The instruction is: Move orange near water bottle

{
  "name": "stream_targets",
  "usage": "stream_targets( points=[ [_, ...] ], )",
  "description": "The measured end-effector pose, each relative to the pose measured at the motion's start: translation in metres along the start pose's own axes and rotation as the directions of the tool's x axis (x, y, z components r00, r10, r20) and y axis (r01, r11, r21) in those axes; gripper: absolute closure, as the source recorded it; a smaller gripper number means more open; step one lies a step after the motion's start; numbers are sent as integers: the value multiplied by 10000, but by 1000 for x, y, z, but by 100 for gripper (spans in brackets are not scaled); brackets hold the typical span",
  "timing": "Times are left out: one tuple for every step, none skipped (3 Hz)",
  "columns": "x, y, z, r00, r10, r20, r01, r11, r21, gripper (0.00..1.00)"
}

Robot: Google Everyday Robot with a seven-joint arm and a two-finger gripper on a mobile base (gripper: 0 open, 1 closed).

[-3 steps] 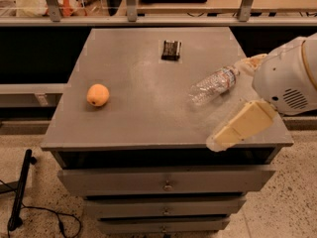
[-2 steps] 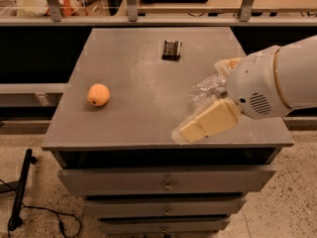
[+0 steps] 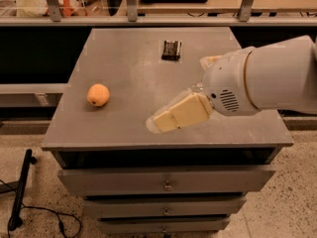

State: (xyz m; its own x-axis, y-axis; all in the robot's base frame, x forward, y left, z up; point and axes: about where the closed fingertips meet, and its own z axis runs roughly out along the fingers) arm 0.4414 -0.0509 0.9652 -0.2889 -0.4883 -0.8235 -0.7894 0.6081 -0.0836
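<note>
Grey metal tabletop [image 3: 129, 68] carrying small black packet [image 3: 171, 49] near far edge. White arm [image 3: 267, 78] reaching in over right edge, blocking water bottle from view. Gripper [image 3: 159, 123] hovering close to front edge, having swung further left than a second ago. Orange [image 3: 98, 94] sitting near left edge, well apart from gripper, on its left. Gripper's opening: fully open.

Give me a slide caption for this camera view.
Gripper over the table, near its front edge, right of the orange; packet at back.
</note>
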Motion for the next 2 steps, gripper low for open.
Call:
stream_targets(
  points=[
    [2, 11, 13, 9997, 15, 255, -14, 10000, -2, 0],
    [3, 28, 37, 9983, 8, 581, -10, 10000, 39, 0]
  ],
)
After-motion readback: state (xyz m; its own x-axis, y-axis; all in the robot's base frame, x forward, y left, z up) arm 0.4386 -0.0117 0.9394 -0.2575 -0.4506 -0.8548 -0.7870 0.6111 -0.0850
